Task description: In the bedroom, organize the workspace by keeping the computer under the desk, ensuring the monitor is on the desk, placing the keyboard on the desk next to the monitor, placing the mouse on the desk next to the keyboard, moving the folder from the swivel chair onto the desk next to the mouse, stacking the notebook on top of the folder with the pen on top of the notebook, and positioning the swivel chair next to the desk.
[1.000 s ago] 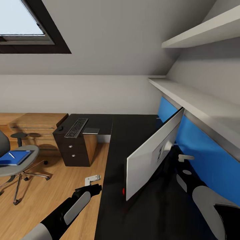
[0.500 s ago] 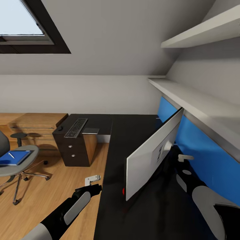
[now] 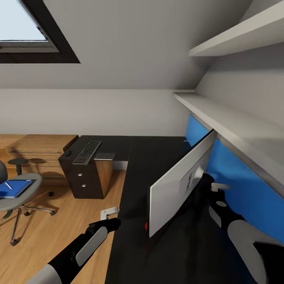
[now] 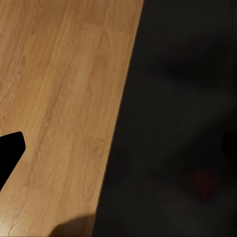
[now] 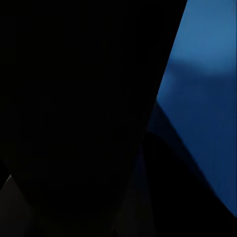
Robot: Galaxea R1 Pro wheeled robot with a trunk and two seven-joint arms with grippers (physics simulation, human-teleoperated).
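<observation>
The long L-shaped desk with a matte black surface (image 3: 157, 157) and a bright blue back panel (image 3: 236, 177) runs along the sloped grey wall. Over it the right gripper holds the wide flat monitor (image 3: 177, 189), seen from its pale rear, tilted, with a small red dot at its lower near corner; it is toward the back edge of the surface, close to the blue panel. The right gripper (image 3: 209, 184) is behind the monitor, between its rear face and the blue panel, with a white part of the wrist showing beside it; its fingers show only faintly, in the right wrist view, dark against blue. The left gripper (image 3: 112, 224) hangs just off the near front edge of the surface, over the oak floor (image 3: 59, 232); its fingers are too small and dark to tell their state. At the far left end of the surface lies the slim silver-grey keyboard (image 3: 86, 152) with a small black rounded mouse (image 3: 68, 153) at its side, well apart from both grippers. The grey swivel chair (image 3: 19, 189) stands on the floor to the left, carrying the flat bright blue folder (image 3: 14, 188) with a slim white pen (image 3: 8, 185) on top.
</observation>
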